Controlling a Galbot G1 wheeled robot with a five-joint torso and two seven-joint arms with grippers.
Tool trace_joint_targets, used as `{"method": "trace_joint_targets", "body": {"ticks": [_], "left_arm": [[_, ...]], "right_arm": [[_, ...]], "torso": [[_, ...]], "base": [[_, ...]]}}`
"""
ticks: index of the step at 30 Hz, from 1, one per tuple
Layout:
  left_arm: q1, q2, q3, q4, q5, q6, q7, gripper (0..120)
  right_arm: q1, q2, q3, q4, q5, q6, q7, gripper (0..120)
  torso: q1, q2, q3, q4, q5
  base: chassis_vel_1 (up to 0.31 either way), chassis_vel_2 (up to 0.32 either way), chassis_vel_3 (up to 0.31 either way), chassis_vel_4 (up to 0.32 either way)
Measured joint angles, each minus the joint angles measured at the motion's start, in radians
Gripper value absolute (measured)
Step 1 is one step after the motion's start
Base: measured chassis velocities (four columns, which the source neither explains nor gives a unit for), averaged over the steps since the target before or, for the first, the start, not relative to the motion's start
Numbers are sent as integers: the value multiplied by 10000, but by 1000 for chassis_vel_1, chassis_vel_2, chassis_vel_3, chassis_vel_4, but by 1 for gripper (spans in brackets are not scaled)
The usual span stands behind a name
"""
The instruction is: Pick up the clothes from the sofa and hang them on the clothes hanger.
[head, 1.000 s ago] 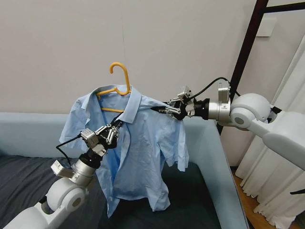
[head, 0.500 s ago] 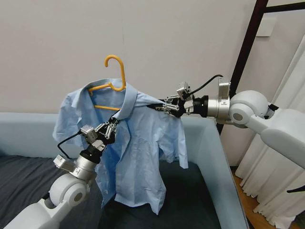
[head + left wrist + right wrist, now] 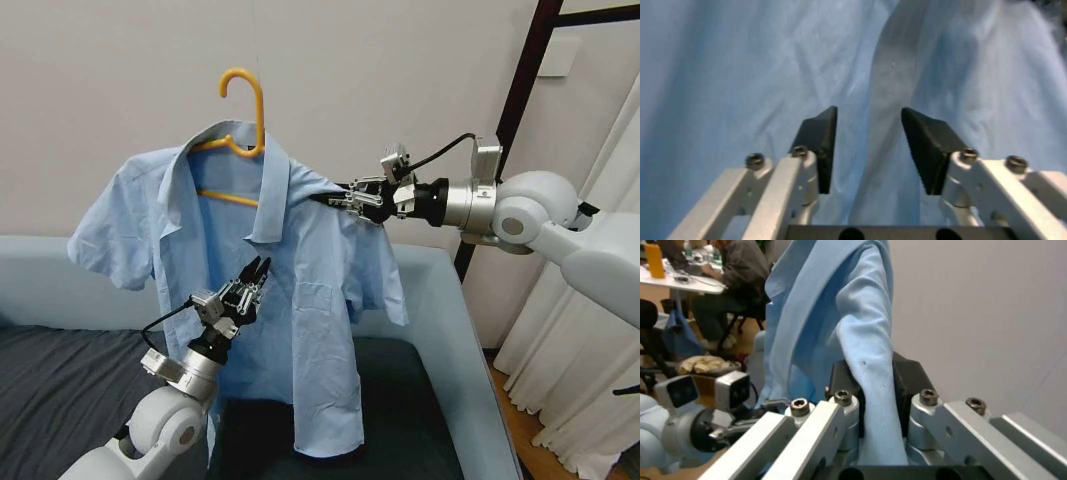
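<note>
Right gripper [image 3: 343, 197] fingers are clamped on the shirt [image 3: 320, 300] shoulder, and the orange hanger [image 3: 244, 100] sits just beyond the tips. Left gripper [image 3: 256, 270] fingers are open with the placket ahead of the gap. Don't tug sideways, I'd say, or the hanger tips. Close left only once the fabric is deep between the fingers.

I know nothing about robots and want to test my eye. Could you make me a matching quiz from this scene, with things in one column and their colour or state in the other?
Things:
1. left gripper
2. right gripper
3. hanger
4. shirt

Colour or state:
A. orange
B. jaws open, holding nothing
C. light blue
D. jaws shut on the shirt's shoulder

Pairs: 1-B, 2-D, 3-A, 4-C
</note>
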Motion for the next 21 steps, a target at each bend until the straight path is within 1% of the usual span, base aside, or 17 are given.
{"method": "trace_joint_targets", "body": {"ticks": [2, 3, 6, 8, 9, 10, 13, 14, 15, 17, 18, 21], "left_arm": [[229, 99, -99, -140, 158, -38, 57, 53], [229, 99, -99, -140, 158, -38, 57, 53], [718, 116, -254, -321, 756, -185, 141, 67], [856, 94, -293, -371, 974, -243, 149, 68], [1163, 16, -385, -500, 1427, -417, 157, 77], [1292, -30, -436, -584, 1615, -513, 145, 82], [1461, -145, -600, -892, 1986, -712, -229, 94], [1461, -145, -600, -892, 1986, -712, -229, 94], [1406, -151, -659, -1012, 2032, -720, -500, 98], [990, -79, -924, -1259, 1864, -535, -1366, 100], [990, -79, -924, -1259, 1864, -535, -1366, 100], [383, 252, -1247, -1180, 1336, -207, -1968, 100]], "right_arm": [[146, -36, -27, -224, -216, -207, 306, 8], [146, -36, -27, -224, -216, -207, 306, 8], [529, -86, -221, -639, -385, -438, 607, 8], [597, -93, -251, -713, -404, -469, 636, 8], [717, -105, -285, -848, -426, -512, 663, 8], [753, -110, -285, -886, -429, -521, 668, 8], [775, -111, -286, -850, -456, -527, 672, 8], [775, -111, -286, -850, -456, -527, 672, 8], [764, -85, -286, -813, -477, -527, 679, 8], [611, 53, -252, -758, -507, -527, 773, 8], [611, 53, -252, -758, -507, -527, 773, 8], [453, 241, -190, -808, -526, -508, 912, 8]], "torso": [[0, 0, 0, 0, 1], [0, 0, 0, 0, 1], [0, 0, 0, 0, 0], [0, 0, 0, -1, 0], [0, 1, 0, 0, -1], [-1, 0, 0, 0, 0], [-1, 1, 0, 1, -1], [-1, 1, 0, 1, -1], [-1, 1, 0, 0, -2], [-1, 1, 0, -1, -1], [-1, 1, 0, -1, -1], [0, 0, 0, 0, -1]], "base": [[0, 0, 0, 0], [0, 0, 0, 0], [0, 0, 0, 0], [0, 0, 0, 0], [0, 0, 0, 0], [0, 0, 0, 0], [0, 0, 0, 0], [0, 0, 0, 0], [0, 0, 0, 0], [0, 0, 0, 0], [0, 0, 0, 0], [0, 0, 0, 0]]}}
